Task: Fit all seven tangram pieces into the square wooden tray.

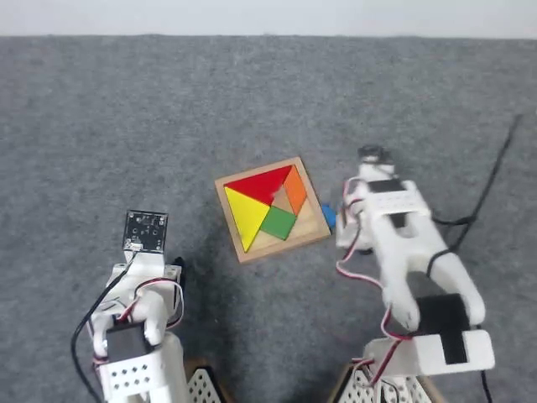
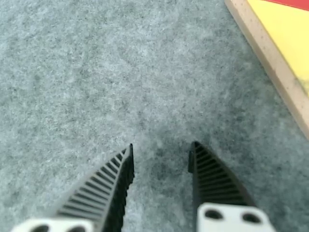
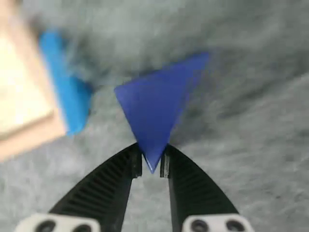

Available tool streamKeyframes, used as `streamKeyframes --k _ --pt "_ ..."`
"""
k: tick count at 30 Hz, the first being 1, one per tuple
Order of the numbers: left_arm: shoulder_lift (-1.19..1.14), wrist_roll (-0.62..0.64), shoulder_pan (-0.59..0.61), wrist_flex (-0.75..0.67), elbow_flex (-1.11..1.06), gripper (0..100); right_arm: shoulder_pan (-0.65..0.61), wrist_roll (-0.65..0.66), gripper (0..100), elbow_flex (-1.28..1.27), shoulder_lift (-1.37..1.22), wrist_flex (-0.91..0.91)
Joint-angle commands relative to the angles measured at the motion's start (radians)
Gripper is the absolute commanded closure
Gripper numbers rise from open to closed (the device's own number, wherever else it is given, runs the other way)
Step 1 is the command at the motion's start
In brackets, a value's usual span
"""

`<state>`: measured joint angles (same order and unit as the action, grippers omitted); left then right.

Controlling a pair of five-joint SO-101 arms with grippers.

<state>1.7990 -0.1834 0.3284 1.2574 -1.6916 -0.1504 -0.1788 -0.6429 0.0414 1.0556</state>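
The square wooden tray (image 1: 304, 228) lies turned at an angle around the middle of the grey-covered table (image 1: 126, 109). Four pieces lie in it. A red triangle (image 1: 262, 185) is along its far side and a yellow triangle (image 1: 243, 214) along its left side. An orange piece (image 1: 295, 191) sits by the far corner and a green square (image 1: 279, 222) near the centre. The part of the tray toward its right corner is bare wood.

A light blue piece (image 1: 328, 217) lies on the table just outside the tray's right edge, against the rim.

The right gripper (image 3: 151, 162) is next to that piece, to the right of the tray. Its fingers are pinched on one tip of a dark blue triangle (image 3: 157, 108). I can't tell whether the triangle is clear of the table.

The left gripper (image 2: 161, 152) hangs over bare table near the tray's left edge. Its fingers are spread apart and hold nothing.
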Motion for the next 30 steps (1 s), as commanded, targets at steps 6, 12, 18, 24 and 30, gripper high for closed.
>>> streamKeyframes --k 6,12,18,24,30 --pt "0.018 0.008 0.0 0.006 0.008 81 0.081 -0.087 93.2 0.075 0.01 -0.041" --pt "0.018 0.008 0.0 0.006 0.008 81 0.058 -0.196 77.2 0.089 0.013 -0.031" --pt "0.018 0.008 0.0 0.006 0.008 81 -0.058 0.133 74.4 0.097 0.012 -0.036" --pt "0.018 0.008 0.0 0.006 0.008 81 -0.03 0.068 75.5 0.107 -0.001 -0.113" --pt "0.018 0.008 0.0 0.006 0.008 81 -0.019 0.014 75.5 0.109 -0.016 -0.139"
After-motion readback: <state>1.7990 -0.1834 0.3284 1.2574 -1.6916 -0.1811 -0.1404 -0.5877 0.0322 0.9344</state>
